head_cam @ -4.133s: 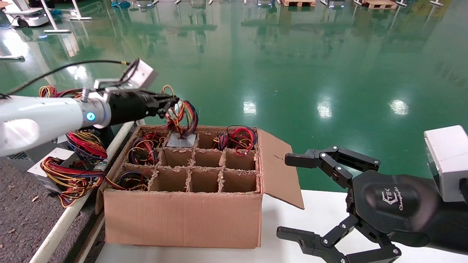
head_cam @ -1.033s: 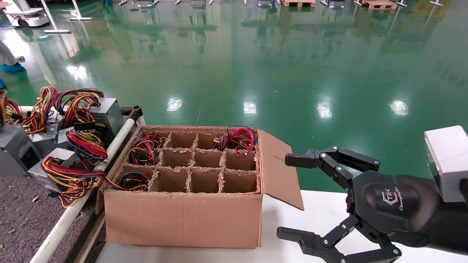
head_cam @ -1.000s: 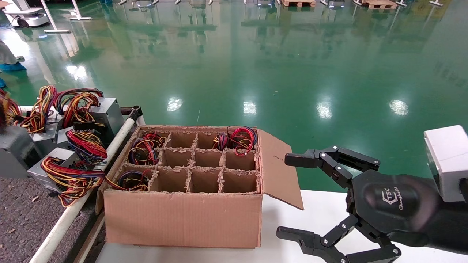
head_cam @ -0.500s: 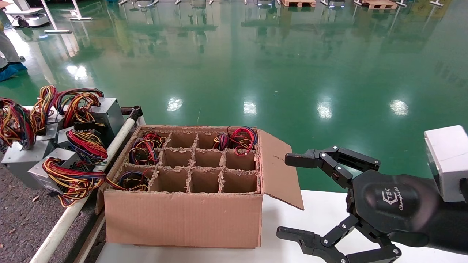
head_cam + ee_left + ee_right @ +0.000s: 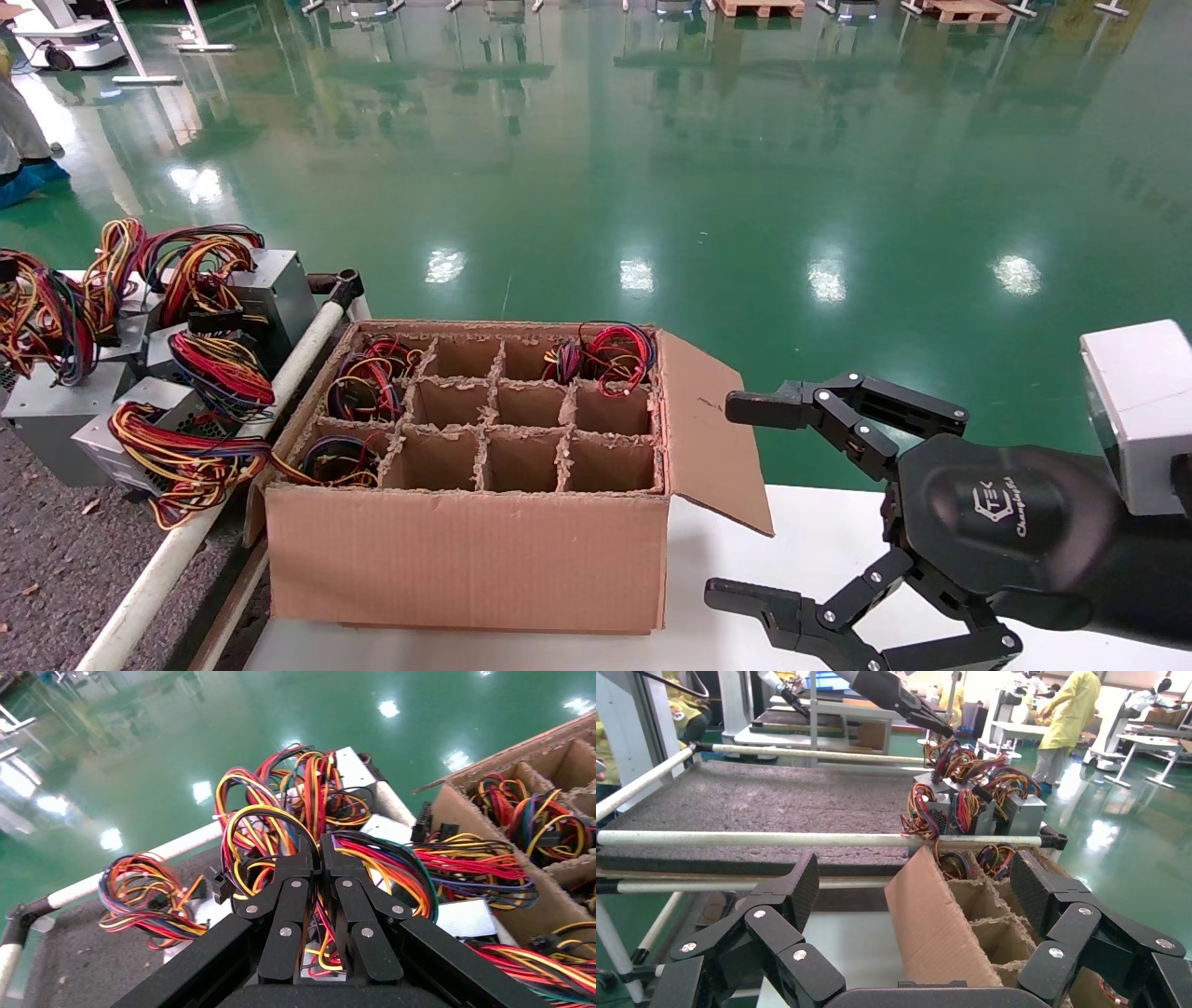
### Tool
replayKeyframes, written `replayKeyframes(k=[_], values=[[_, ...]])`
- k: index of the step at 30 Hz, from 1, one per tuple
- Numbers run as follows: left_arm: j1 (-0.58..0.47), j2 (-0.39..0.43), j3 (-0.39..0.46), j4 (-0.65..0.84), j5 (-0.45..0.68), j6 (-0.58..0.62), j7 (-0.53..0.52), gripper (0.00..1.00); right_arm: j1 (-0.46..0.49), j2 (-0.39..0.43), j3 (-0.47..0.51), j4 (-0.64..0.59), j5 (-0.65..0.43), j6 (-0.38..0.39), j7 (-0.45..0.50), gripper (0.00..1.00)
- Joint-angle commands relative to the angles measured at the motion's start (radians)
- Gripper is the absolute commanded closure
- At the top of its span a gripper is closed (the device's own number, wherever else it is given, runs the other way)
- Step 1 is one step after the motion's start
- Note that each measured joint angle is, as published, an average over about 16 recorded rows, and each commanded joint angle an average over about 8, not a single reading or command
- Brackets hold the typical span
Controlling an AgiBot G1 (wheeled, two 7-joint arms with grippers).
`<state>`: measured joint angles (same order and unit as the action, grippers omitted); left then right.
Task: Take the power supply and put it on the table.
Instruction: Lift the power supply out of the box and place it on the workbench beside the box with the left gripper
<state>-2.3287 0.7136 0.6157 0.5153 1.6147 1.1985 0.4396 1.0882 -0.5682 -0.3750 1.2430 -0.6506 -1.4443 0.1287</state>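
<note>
The power supply (image 5: 54, 421) is a grey metal box at the far left, upright at the table's (image 5: 47, 578) edge beside other supplies. Its looped red, yellow and black wire bundle (image 5: 39, 312) rises above it. In the left wrist view my left gripper (image 5: 317, 850) is shut on that wire bundle (image 5: 393, 874), with a bit of the grey case (image 5: 313, 980) showing below the jaws. From the right wrist view the left gripper (image 5: 938, 731) hangs over the supplies on the table (image 5: 758, 804). My right gripper (image 5: 736, 499) is parked open over the white tabletop (image 5: 819, 540).
A brown divided cardboard box (image 5: 466, 559) stands between the arms, its flap (image 5: 712, 438) open toward the right gripper. Wire bundles show in four cells (image 5: 605, 354). Other power supplies (image 5: 270, 289) crowd the table's near corner by the white tube rail (image 5: 158, 578).
The left gripper pulled the power supply up out of a back cell of the box and carried it left. In the last half second it moved slightly further left and down over the table.
</note>
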Motion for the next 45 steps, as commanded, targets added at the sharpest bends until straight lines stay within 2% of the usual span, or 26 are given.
replayKeyframes(k=[1,3,29,32,40,45], values=[[-0.004,0.003,0.000,0.011,-0.001,0.000,0.010,0.12,0.000,0.000,0.000,0.000,0.000,0.000,0.000,0.00],[-0.006,0.004,-0.001,0.017,-0.001,0.000,0.012,0.00,0.000,0.000,0.000,0.000,0.000,0.000,0.000,0.00],[-0.004,0.003,0.000,-0.005,-0.002,0.001,0.011,0.00,0.000,0.000,0.000,0.000,0.000,0.000,0.000,0.00],[-0.001,0.012,0.003,-0.037,0.000,-0.016,0.059,0.00,0.000,0.000,0.000,0.000,0.000,0.000,0.000,0.00],[0.054,0.065,-0.036,-0.159,-0.057,-0.132,0.327,0.00,0.000,0.000,0.000,0.000,0.000,0.000,0.000,0.00],[0.098,0.104,-0.080,-0.212,-0.123,-0.210,0.404,0.00,0.000,0.000,0.000,0.000,0.000,0.000,0.000,0.00]])
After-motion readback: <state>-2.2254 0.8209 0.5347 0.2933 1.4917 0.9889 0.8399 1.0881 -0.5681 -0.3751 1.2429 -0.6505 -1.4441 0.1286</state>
